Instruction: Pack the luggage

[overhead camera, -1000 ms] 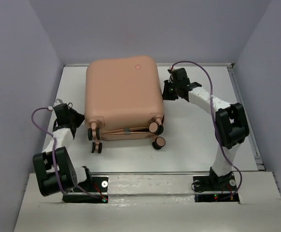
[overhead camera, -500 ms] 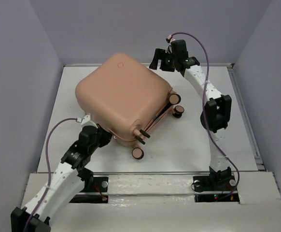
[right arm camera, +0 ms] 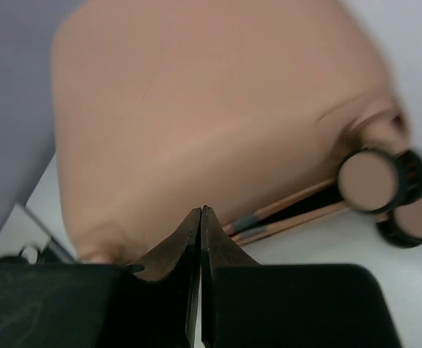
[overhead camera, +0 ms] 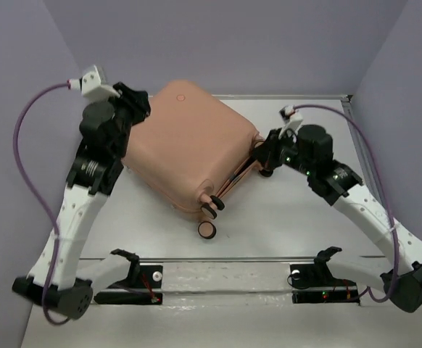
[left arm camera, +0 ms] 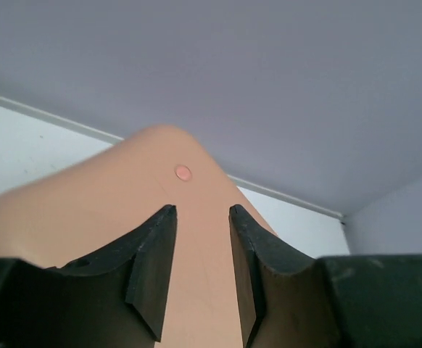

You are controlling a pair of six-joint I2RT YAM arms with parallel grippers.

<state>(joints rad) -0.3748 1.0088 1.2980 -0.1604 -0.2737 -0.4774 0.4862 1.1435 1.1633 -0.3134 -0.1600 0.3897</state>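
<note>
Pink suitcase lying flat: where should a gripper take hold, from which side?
Likely the lip at the seam by the wheels of the luggage, coming from the right, low over the table. The shell is broad, smooth and rounded, too wide for two fingers; at the seam the halves gape slightly, offering a thin edge.

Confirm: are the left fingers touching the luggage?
No. In the left wrist view the open left fingers overlap the luggage shell, but the shell lies well beyond the fingertips.

peach-pink luggage (overhead camera: 185, 145), closed, lying skewed
</note>
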